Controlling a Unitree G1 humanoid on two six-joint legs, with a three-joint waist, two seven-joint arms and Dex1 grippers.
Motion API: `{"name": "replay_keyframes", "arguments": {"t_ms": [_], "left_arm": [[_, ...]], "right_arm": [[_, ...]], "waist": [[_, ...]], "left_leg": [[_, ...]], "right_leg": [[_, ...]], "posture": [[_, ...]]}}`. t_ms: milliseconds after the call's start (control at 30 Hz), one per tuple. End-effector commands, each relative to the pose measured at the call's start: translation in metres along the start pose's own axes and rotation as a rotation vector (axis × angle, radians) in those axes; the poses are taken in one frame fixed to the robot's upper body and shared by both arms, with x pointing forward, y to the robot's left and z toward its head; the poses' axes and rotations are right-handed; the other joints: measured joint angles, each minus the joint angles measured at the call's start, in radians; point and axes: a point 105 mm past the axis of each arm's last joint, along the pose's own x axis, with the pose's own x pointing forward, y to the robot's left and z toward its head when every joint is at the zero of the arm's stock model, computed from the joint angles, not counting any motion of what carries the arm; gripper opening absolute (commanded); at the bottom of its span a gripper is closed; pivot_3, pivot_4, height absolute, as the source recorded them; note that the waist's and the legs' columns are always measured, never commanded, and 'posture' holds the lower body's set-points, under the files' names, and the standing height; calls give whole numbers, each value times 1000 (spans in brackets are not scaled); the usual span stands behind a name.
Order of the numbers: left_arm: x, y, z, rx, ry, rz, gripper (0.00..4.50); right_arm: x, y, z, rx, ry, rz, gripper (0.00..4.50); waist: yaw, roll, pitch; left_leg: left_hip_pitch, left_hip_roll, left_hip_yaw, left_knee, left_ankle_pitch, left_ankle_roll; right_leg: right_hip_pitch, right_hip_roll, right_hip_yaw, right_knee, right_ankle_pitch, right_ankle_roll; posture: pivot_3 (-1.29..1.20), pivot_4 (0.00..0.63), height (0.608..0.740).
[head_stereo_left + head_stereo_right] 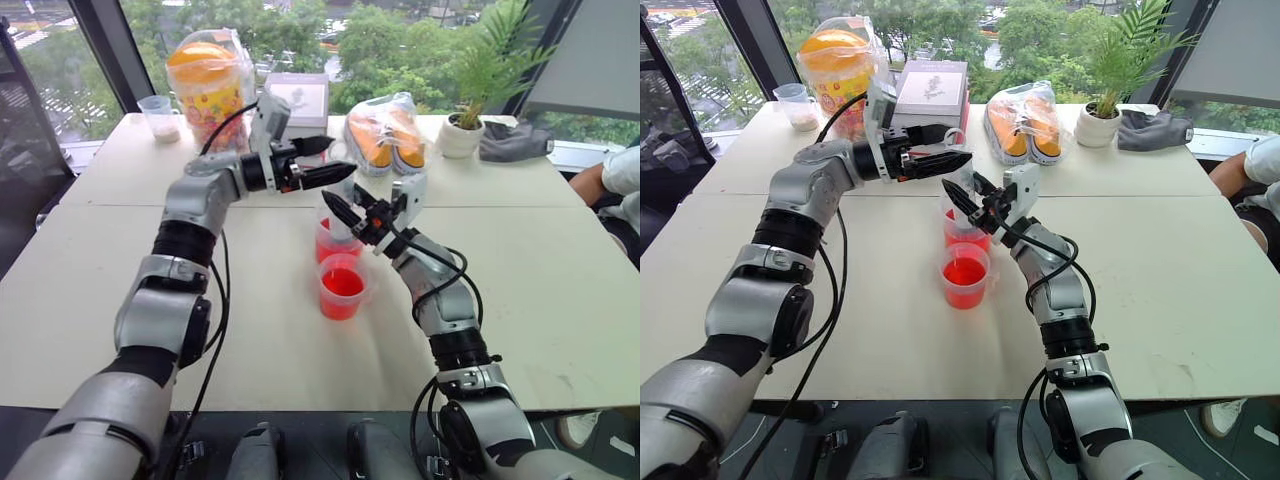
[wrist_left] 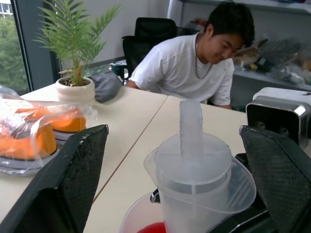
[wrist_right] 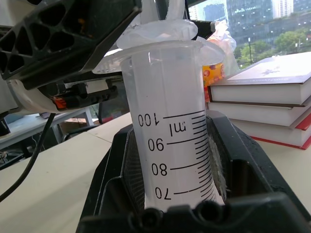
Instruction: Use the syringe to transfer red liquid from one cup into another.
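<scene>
A clear syringe [image 3: 170, 126] with printed graduations stands upright, and my right gripper [image 1: 347, 210] is shut on its barrel. Its lower end is over the farther red cup [image 1: 328, 245]; the tip is hidden. The nearer cup [image 1: 343, 288], also holding red liquid [image 1: 343, 283], stands just in front of it. My left gripper [image 1: 340, 157] reaches in from the left at the level of the syringe's top. In the left wrist view its fingers [image 2: 73, 184] stand open on either side of the plunger stem [image 2: 191, 126], apart from it.
At the table's back are a small clear cup [image 1: 160, 115], an orange snack jar in a bag [image 1: 205, 85], stacked books [image 1: 300, 98], bagged orange items [image 1: 385, 130], a potted plant [image 1: 465, 125] and a grey cloth [image 1: 515, 140]. A person [image 2: 194, 63] sits at the right.
</scene>
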Motion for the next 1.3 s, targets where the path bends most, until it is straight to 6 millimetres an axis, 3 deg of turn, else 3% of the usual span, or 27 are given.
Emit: {"name": "replay_keyframes", "arguments": {"t_ms": [33,233,667,800,967,1300], "left_arm": [[-1,4,25,37,-62,15,2854],[-3,3,28,15,-84,8,99],[-2,1,33,28,-90,6,40],[-4,6,47,44,-136,40,40],[-12,12,84,107,-216,89,40],[-18,16,110,168,-259,144,40]], "right_arm": [[0,5,-1,-13,6,23,1410],[-1,6,-4,-15,18,26,1410],[-1,6,-4,-19,30,39,1410],[-2,6,-4,-21,34,42,1410],[-2,8,-10,-16,65,62,1410],[0,12,-18,9,86,78,1410]], "waist": [[0,0,0],[-1,0,0],[-2,0,0],[-1,0,0],[0,0,0],[-1,0,0]], "left_leg": [[0,0,0,0,0,0],[0,0,-1,-1,0,0],[-1,0,0,-1,0,0],[-1,0,0,-1,0,0],[-1,0,0,-1,0,0],[-1,0,0,-1,0,0]], "right_leg": [[0,0,0,0,0,0],[-1,0,0,0,0,0],[-1,0,0,0,0,0],[-1,0,0,0,0,0],[-1,0,0,0,0,0],[-1,0,0,0,0,0]], "posture": [[0,150,740],[0,150,740],[0,150,740],[0,150,740],[0,150,740],[0,150,740]]}}
